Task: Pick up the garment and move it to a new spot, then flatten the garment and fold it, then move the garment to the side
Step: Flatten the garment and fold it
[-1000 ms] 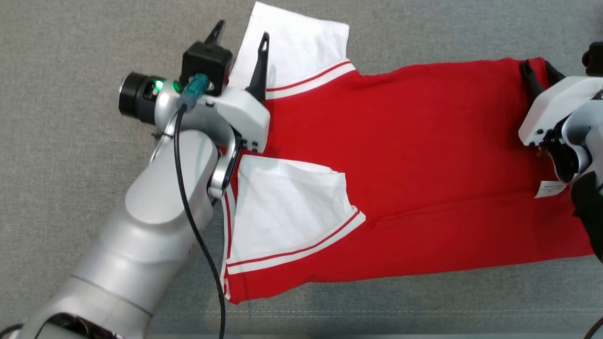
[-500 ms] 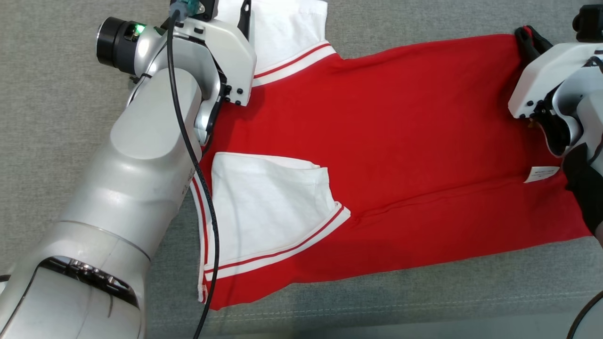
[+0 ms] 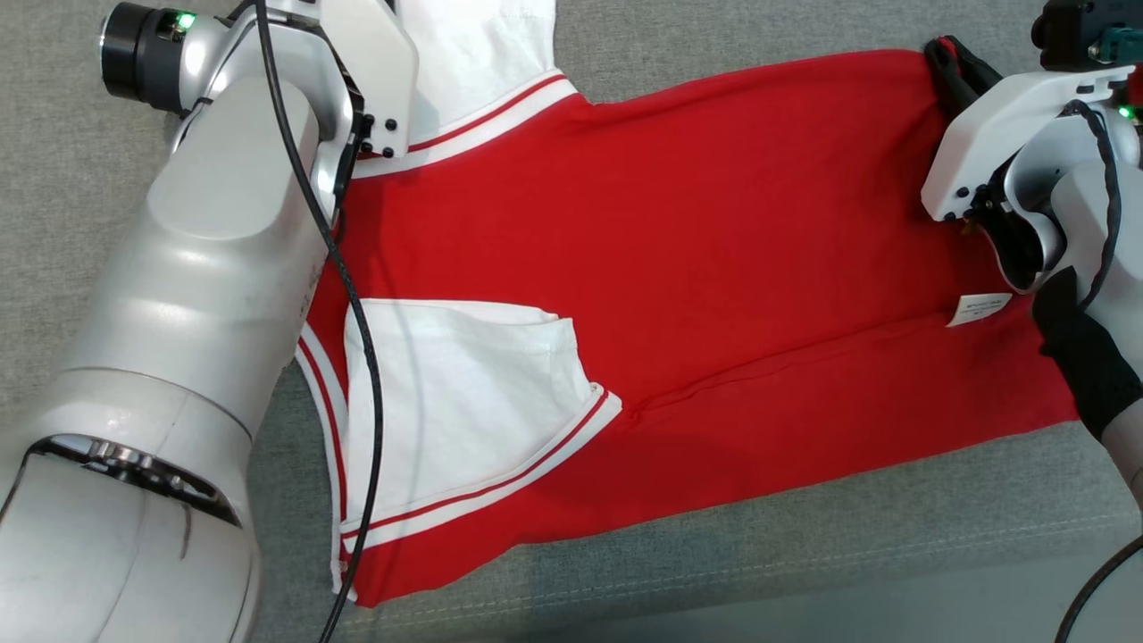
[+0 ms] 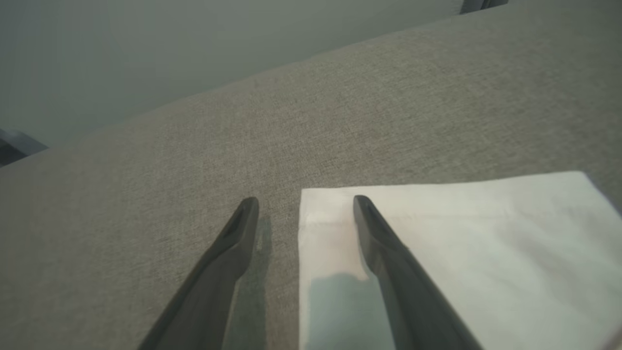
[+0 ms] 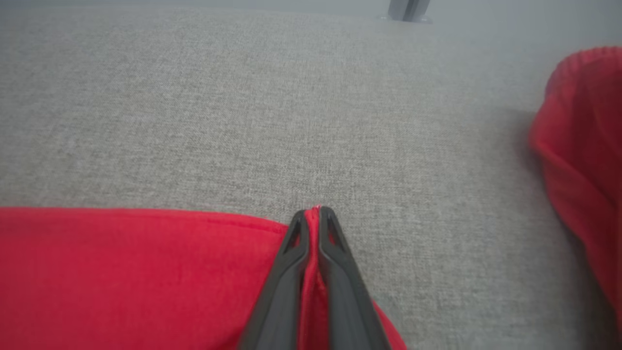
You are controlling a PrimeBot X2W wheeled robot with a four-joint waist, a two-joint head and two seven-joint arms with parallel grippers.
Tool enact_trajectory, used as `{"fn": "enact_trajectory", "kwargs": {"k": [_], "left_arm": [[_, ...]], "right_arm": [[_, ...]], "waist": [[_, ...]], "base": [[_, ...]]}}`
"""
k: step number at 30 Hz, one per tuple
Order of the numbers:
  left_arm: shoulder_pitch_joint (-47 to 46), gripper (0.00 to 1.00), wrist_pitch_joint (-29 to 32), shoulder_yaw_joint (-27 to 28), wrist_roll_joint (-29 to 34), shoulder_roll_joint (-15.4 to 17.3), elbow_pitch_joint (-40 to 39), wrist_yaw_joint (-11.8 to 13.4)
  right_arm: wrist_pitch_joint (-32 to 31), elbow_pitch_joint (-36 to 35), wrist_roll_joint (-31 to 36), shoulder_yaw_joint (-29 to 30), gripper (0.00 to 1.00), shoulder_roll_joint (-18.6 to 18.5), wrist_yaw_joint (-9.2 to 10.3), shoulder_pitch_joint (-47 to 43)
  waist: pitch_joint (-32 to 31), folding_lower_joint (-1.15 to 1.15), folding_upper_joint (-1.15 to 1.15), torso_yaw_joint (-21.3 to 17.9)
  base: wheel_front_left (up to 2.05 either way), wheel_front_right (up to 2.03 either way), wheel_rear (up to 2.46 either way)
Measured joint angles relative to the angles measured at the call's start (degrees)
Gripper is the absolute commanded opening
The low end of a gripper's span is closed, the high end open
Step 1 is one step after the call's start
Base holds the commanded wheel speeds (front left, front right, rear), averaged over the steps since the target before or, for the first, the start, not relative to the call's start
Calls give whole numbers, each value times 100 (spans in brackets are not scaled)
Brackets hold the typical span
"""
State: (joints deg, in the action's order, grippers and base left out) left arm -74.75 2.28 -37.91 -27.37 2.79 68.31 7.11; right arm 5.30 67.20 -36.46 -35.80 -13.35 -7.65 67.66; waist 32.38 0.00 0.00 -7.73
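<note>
Left gripper (image 4: 306, 199) is held fully open, nothing gripped: one finger is set over the far white sleeve (image 4: 461, 233), the other over the grey woven surface (image 4: 146, 194). Garment (image 3: 714, 268) is laid flat mid-surface: red knit body, near sleeve (image 3: 455, 402) folded in, white with red-striped cuff. Paper label (image 3: 980, 308) is seen near the hem. Right gripper (image 5: 313, 211), half open a second ago, is now clamped on the red hem corner (image 5: 243, 238). Far edge is judged ready for the fold once the left is closed.
</note>
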Motion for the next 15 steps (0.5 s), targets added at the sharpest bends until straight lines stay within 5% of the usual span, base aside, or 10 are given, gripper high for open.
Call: {"fn": "enact_trajectory", "kwargs": {"k": [2,3,4,9,15], "left_arm": [[-80,45,96,2,-18,-5,135,-8],[-95,39,155,5,-45,-8,192,-33],[-96,3,215,25,-78,-12,247,-89],[-132,0,315,27,-142,-22,370,-159],[-142,0,-694,63,-147,-13,267,-249]], "right_arm": [[-3,-16,-52,-55,0,14,-1,8],[-5,-19,-75,-88,0,25,-1,13],[-5,-20,-92,-125,0,32,-1,13],[-31,-21,-205,-253,0,47,-1,13],[86,-67,-414,-332,0,-22,0,-11]], "waist": [[12,0,0,-59],[13,0,0,-87],[12,0,0,-113],[-4,0,0,-197],[-77,0,0,-117]], "base": [[0,0,0],[0,0,0],[0,0,0],[0,0,0],[0,0,0]]}}
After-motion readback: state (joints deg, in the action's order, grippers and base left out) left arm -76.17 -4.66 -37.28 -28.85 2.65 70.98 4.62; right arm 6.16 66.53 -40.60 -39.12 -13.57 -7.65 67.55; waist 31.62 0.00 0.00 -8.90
